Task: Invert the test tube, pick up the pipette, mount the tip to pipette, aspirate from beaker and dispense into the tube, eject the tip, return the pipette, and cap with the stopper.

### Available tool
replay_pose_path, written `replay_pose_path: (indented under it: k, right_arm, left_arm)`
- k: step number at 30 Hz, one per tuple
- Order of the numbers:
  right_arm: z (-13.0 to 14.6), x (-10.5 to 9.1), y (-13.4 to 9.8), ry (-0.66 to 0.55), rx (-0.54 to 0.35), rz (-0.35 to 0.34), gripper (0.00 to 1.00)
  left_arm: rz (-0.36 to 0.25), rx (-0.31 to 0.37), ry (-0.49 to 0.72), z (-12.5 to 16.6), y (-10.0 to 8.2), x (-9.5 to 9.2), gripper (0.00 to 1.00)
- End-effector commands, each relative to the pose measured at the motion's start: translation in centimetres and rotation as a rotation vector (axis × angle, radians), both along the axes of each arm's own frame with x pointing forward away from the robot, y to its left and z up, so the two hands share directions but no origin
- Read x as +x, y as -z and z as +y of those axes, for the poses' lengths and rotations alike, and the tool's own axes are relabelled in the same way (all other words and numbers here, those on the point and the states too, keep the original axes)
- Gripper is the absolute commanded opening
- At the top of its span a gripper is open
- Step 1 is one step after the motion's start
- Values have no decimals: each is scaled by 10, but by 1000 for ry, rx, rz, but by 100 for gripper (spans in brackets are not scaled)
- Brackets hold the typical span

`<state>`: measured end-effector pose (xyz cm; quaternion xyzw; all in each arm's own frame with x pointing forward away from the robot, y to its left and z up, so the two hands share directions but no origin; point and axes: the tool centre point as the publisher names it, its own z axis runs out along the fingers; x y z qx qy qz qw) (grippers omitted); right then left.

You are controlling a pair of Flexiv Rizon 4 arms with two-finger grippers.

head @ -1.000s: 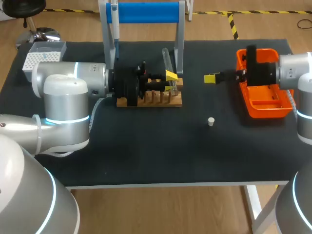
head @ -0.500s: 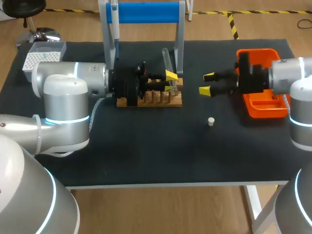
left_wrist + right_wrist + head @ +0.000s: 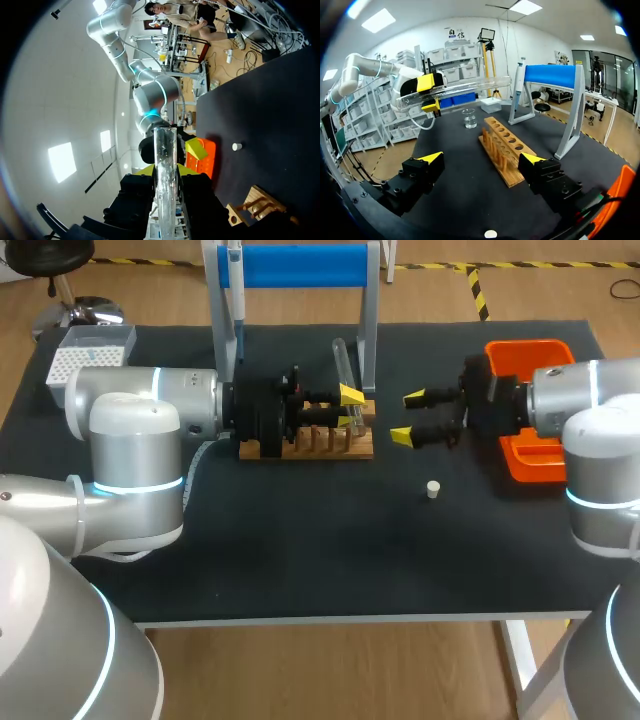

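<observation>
Two arms in over the table (image 3: 300,560). Step in hand, by the look of it: inverting the test tube (image 3: 341,360). Left fingers (image 3: 350,395) closed narrow on the glass from both sides, holding it high above the wooden rack (image 3: 320,448) at mid-table. Confirmed in left wrist view, with the glass running straight out between the two yellow tips. From right wrist view, roughly level with only a slight tilt, so likely mid-turn and not yet seated in any hole. Which end is the mouth: cannot tell. Right fingers (image 3: 413,398) spread wide, nothing held, hanging just right of the rack, between it and the orange tray (image 3: 545,352), pointed toward the left arm. Later steps not begun, judging by layout: pipette (image 3: 233,260) up on the blue stand (image 3: 300,265) at the far side, tip box (image 3: 85,350) at far left, beaker (image 3: 468,119) left of the rack and seen only from right wrist view. Stopper (image 3: 433,490) loose on the table, near-right of the rack, well apart from both sets of fingers. Next, as a guess: finish the turn, bring the glass upright, line up over a rack hole, lower without nudging the rack, then let go. Main worry: smooth glass slipping in the grip during rotation. After that, right fingers best placed for the pipette.
</observation>
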<state>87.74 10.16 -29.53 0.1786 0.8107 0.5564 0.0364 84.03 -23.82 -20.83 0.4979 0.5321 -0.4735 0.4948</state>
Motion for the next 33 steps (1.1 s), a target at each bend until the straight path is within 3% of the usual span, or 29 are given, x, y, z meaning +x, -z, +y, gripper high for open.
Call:
replay_pose_path:
  k: [1,33]
  right_arm:
    - [12,0,11,34,-7,-20,100]
    - [41,11,54,149,-142,-127,100]
  left_arm:
    - [-1,3,-2,-1,-1,0,0]
    - [-1,3,-2,-1,-1,0,0]
